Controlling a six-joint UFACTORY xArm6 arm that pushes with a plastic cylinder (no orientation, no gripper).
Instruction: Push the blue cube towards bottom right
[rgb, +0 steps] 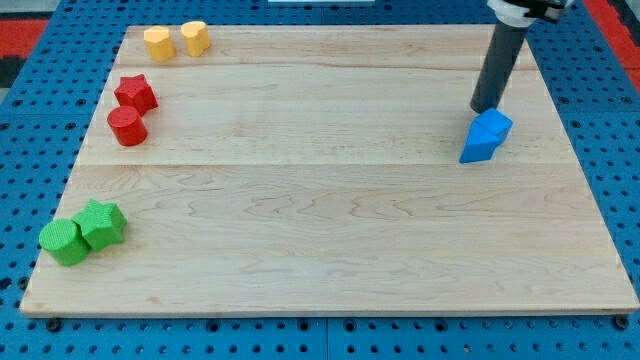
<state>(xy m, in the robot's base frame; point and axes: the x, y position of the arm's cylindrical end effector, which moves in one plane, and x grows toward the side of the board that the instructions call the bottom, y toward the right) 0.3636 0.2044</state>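
The blue cube (494, 125) lies at the view's right side of the wooden board (320, 230), about mid-height. A second blue block, wedge-like in shape (476, 149), touches it at its lower left. My tip (484, 109) is just above the blue cube, at its upper-left edge, touching or nearly touching it. The dark rod rises from there toward the view's top right.
Two yellow blocks (175, 41) sit at the top left. A red star-like block (135, 93) and a red cylinder (127, 126) lie below them. Two green blocks (82, 233) sit at the bottom left. The board's right edge is near the blue blocks.
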